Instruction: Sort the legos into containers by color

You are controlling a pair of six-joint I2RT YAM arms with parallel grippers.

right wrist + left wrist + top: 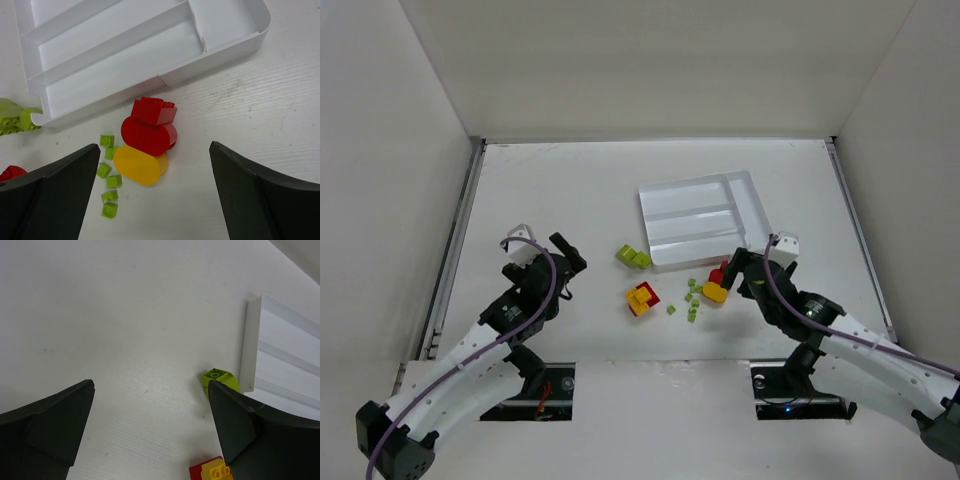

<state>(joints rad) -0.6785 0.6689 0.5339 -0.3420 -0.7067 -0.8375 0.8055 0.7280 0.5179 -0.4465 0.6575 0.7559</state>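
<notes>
A red oval brick point(148, 136) lies just beside the white tray's point(220, 52) near wall, touching a yellow oval brick point(137, 165). Tiny lime-green cubes point(110, 181) lie scattered to their left. The right gripper point(152, 146) is spread wide above and to the right of them.

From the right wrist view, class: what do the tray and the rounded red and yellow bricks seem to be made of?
The tray: probably thin moulded plastic, milky white, slightly glossy; thin walls and rounded corners suggest it. The rounded red brick and yellow brick: likely hard plastic, smooth and semi-glossy, with even colour and soft highlights.
</notes>
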